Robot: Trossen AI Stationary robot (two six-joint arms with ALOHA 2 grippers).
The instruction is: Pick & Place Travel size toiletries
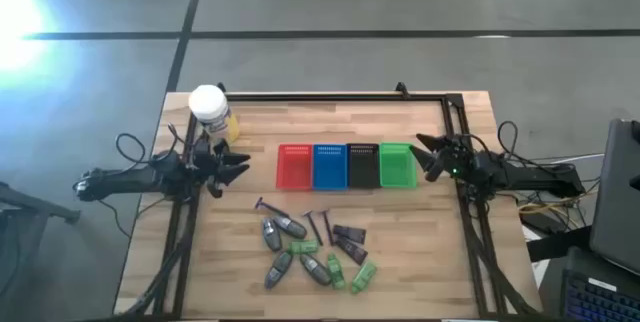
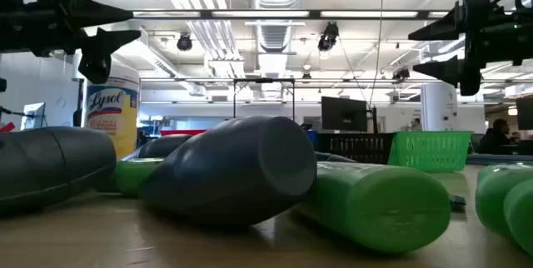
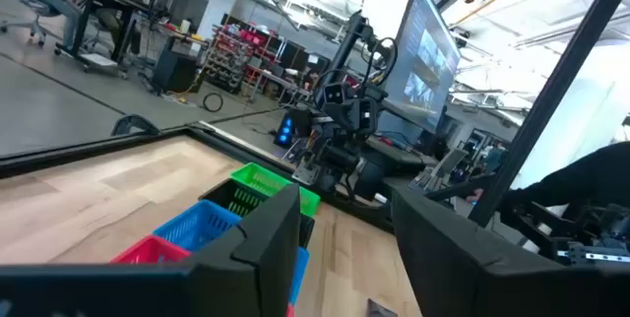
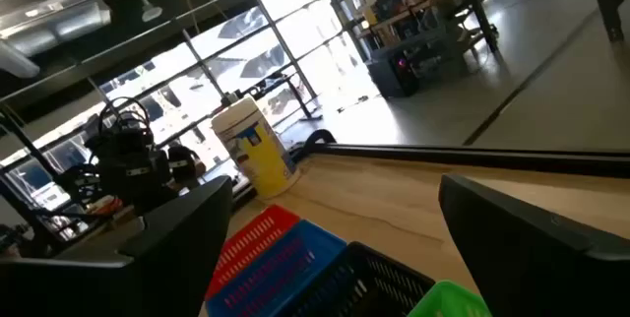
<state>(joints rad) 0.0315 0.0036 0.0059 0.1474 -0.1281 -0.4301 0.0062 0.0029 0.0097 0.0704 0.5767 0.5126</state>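
Nothing picked yet: the toiletries (image 1: 312, 250) sit heaped on the counter (image 1: 250, 137) just in front of the basket row (image 1: 346, 166). Left pincer (image 1: 238, 168) half-spread and empty, left of the row; right pincer (image 1: 428, 158) wide, empty, just right of it, presumably staged for sorting.

Razors (image 1: 318, 224) too small; low view crops green tube (image 2: 508, 201).

Wooden table (image 1: 250, 132) — four baskets (image 1: 346, 166), yellow jar (image 1: 210, 110), scattered toiletries (image 1: 312, 250).
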